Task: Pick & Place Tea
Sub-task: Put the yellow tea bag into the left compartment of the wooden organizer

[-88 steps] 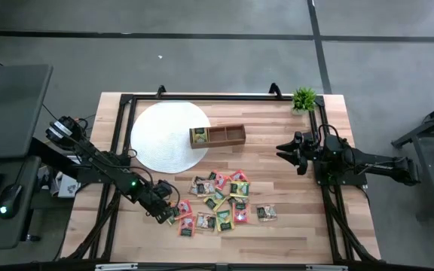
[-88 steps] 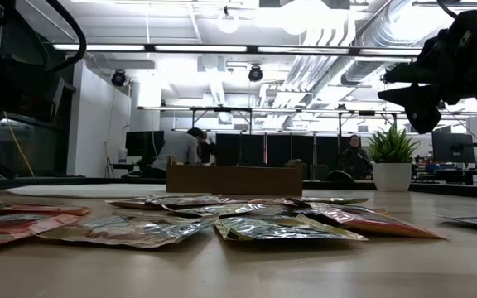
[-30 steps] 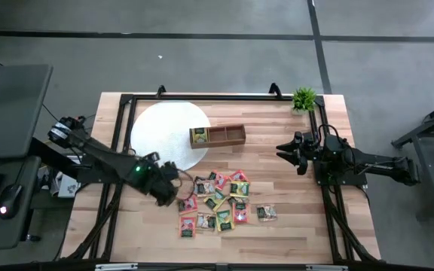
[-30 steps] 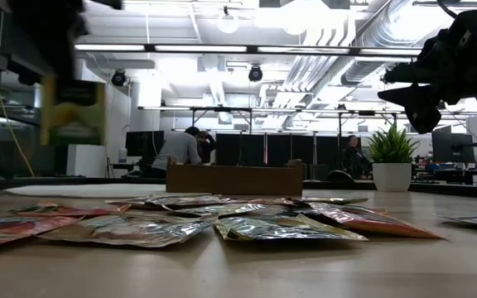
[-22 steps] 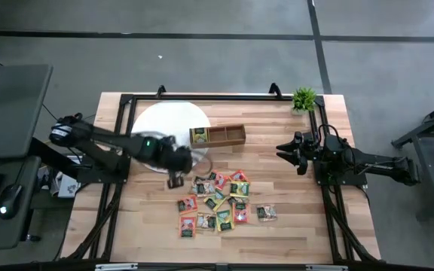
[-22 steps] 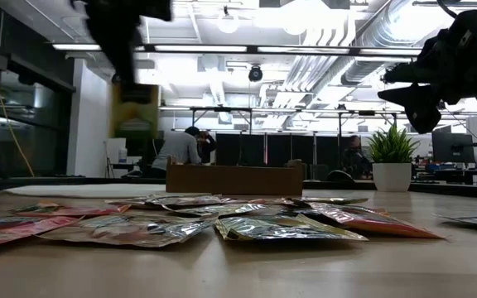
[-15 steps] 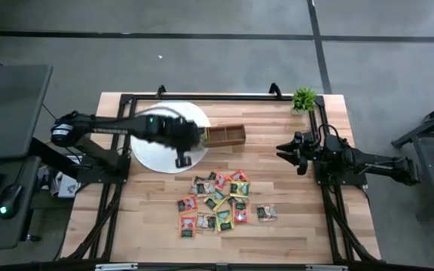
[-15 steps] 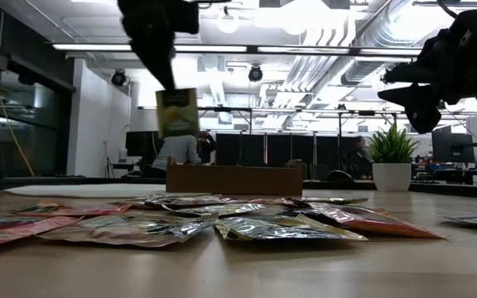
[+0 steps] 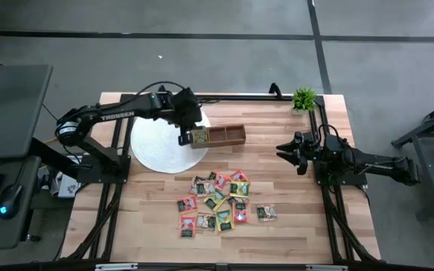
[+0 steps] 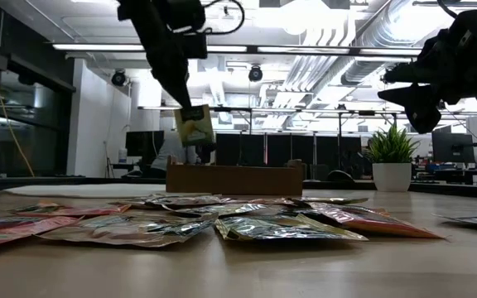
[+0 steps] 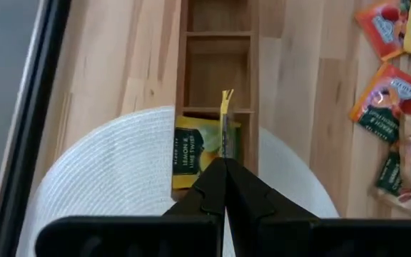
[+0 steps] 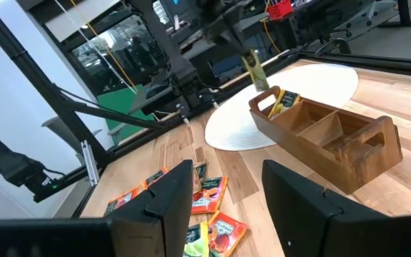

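My left gripper hangs over the left end of the brown wooden tray, shut on a yellow-green tea packet, seen edge-on in the left wrist view. Another yellow packet lies in the tray's left compartment below it. The tray's left end rests on a round white mat. Several green, yellow and red tea packets lie flat on the table nearer the front. My right gripper waits open at the right side, level, holding nothing. My left gripper pinches the packet's upper edge between its two fingers, which slant down from above. The packet hangs below the fingertips, slightly tilted, lifted clear of the tray and the mat. In the wrist view its thin edge runs straight out from the shut fingers.
A small potted plant stands at the far right corner. A black frame rail runs along the far edge and down both sides. The tray's middle and right compartments show bare wood.
My left gripper has swung from beside the packet pile toward the far edge and to the right, across the white mat to the tray's left end, turning as it went. The yellow-green packet has travelled with it, hanging clear of the table.
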Tool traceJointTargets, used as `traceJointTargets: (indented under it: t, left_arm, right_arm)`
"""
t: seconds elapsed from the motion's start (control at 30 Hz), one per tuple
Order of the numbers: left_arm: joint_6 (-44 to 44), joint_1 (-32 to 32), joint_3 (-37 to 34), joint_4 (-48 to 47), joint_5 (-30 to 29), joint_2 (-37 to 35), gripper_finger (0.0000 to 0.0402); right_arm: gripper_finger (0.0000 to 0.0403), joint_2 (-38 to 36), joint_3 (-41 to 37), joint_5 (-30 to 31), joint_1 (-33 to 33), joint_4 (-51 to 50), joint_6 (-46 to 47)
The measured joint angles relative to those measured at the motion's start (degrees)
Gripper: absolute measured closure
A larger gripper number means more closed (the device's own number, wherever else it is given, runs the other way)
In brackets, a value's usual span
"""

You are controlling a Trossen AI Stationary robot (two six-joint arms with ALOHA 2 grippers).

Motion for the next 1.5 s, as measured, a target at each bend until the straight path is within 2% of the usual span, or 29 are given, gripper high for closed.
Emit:
traceJointTargets:
  t: [0.2,0.47,0.83,1.5]
  left_arm:
    - [3.3,0.5,3.6,-1.8,0.6,6.2,0.0401]
    - [4.8,0.5,7.2,-5.3,-0.2,10.6,0.0401]
    - [5.2,0.5,7.4,-7.2,-0.6,13.8,0.0401]
    - [7.8,0.5,9.2,-11.6,-7.2,14.4,0.0401]
  right_arm:
    - [0.0238,0.0,0.0,0.0,0.0,0.0,0.0]
    - [0.0238,0.0,0.0,0.0,0.0,0.0,0.0]
    - [0.0238,0.0,0.0,0.0,0.0,0.0,0.0]
    - [0.0238,0.0,0.0,0.0,0.0,0.0,0.0]
